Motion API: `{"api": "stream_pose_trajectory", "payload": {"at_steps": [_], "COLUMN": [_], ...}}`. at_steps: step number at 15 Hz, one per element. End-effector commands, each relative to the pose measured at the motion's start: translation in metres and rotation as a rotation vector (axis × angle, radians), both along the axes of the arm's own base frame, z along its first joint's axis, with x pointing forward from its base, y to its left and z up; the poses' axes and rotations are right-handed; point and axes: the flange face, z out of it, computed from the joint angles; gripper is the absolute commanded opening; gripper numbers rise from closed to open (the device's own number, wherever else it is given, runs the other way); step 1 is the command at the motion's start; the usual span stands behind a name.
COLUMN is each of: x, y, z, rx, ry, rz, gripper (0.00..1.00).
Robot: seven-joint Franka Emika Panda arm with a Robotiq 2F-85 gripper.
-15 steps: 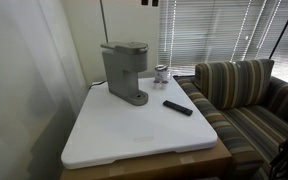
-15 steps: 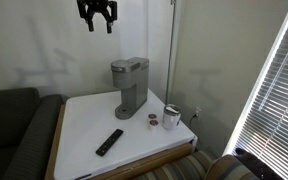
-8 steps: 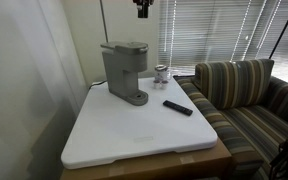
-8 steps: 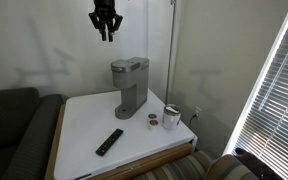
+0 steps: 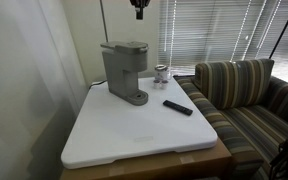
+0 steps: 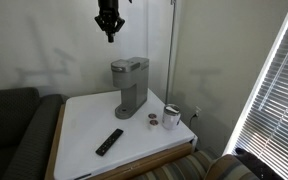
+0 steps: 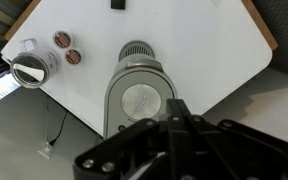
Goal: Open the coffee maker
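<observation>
Grey coffee maker (image 5: 126, 72) on white table (image 5: 134, 138), gripper (image 5: 139, 13) high above, well apart.

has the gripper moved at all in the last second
Yes. The gripper has shifted sideways and slightly down, now closer to directly above the coffee maker.

The coffee maker (image 6: 130, 86), grey plastic, stands upright on the white worktop (image 6: 94, 120), lid closed flat.
</observation>
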Motion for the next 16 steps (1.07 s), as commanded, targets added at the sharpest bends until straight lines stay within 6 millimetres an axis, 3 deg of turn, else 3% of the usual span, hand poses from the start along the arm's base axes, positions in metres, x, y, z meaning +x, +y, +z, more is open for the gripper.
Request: {"api": "stream_pose_trajectory", "payload": {"at_steps": [1,9,16], "x": [0.006,0.015,0.032], "y": [0.001,-0.002,0.004], "z": [-0.009,-0.043,-0.035], "rx": [0.001,-0.012,-0.047], "ry": [0.036,0.097,-0.043], "rz": [-0.021,-0.083,-0.140], "gripper": [0.00,0.00,0.00]}}
